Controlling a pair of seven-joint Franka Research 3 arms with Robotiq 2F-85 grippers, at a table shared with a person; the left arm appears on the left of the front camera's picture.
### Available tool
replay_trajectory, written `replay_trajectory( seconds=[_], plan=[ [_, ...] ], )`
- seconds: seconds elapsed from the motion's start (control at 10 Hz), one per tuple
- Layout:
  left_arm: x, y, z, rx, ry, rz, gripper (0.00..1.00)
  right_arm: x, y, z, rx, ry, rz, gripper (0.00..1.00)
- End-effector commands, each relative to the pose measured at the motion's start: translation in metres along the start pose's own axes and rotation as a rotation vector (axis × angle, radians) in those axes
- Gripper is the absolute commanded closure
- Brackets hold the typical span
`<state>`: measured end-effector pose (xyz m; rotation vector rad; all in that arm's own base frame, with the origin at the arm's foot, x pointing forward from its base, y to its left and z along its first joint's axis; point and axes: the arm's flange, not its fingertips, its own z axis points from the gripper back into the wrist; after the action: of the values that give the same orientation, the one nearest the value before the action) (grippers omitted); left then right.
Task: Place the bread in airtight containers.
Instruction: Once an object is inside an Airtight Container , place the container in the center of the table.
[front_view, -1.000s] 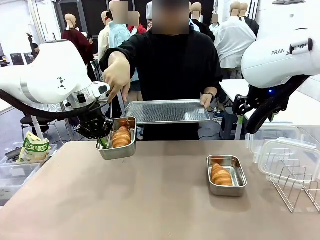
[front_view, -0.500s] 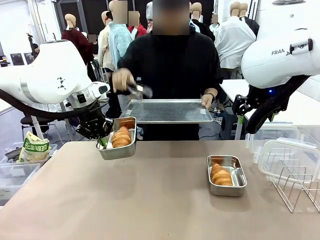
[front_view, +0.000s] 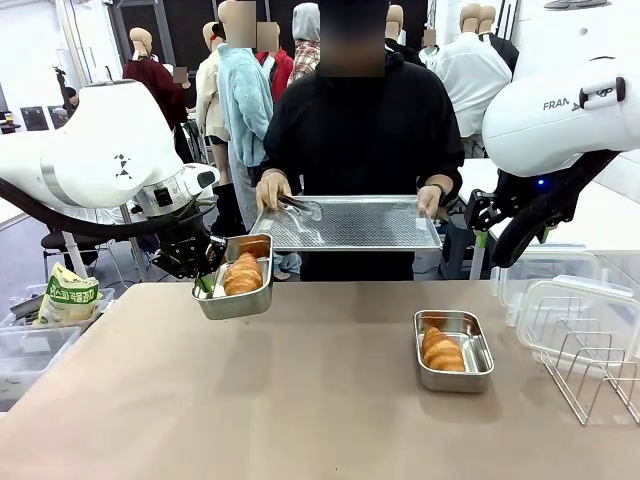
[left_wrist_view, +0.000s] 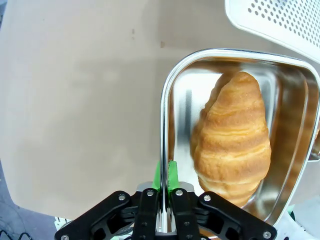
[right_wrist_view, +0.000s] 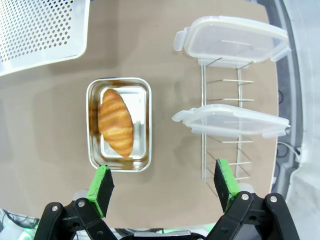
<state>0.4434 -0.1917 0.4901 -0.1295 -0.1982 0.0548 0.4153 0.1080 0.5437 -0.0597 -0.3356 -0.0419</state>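
**A:** What has moved since a second ago?

**B:** The person's hand (front_view: 271, 188) was over the raised tin (front_view: 236, 298) with the tongs (front_view: 300, 206). Now it grips the left edge of the perforated tray (front_view: 350, 222), and the tongs lie on the tray's left part. The arms and both tins are where they were.

**A:** What does the front view show now?

**B:** The left gripper (front_view: 205, 283) is clamped on the raised tin's left rim and holds it off the tabletop (front_view: 300, 400) at the far left, just below the tray's left corner. The first croissant (front_view: 243, 273) lies in it. The second tin (front_view: 480, 352) sits on the tabletop to the right, with the second croissant (front_view: 441, 350) inside. Right of it, two clear lids (front_view: 570, 315) rest on a wire rack (front_view: 590, 375).

**A:** And the left wrist view?

**B:** The green pads (left_wrist_view: 172, 175) pinch the tin's rim between them. The first croissant lies lengthwise, filling most of the tin.

**A:** The right wrist view?

**B:** The right gripper (right_wrist_view: 162, 182) hangs above the tabletop with its jaws wide apart and nothing between them. The second tin is below it, and its croissant lies slantwise inside. The rack with the lids stands beside the tin, apart from it.
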Motion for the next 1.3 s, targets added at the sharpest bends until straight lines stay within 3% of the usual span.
replay_trajectory(
  seconds=[0.0, 0.8, 1.2],
  plan=[
    [0.001, 0.000, 0.003, 0.005, -0.016, -0.007, 1.00, -0.003, 0.000, -0.002, 0.000, -0.002, -0.004, 0.00],
    [0.000, 0.000, 0.000, 0.000, 0.000, 0.000, 1.00, -0.003, 0.000, -0.002, 0.000, -0.002, -0.004, 0.00],
    [0.024, 0.007, -0.087, 0.030, 0.119, -0.048, 1.00, -0.003, 0.000, -0.002, 0.000, -0.002, -0.004, 0.00]
  ],
)
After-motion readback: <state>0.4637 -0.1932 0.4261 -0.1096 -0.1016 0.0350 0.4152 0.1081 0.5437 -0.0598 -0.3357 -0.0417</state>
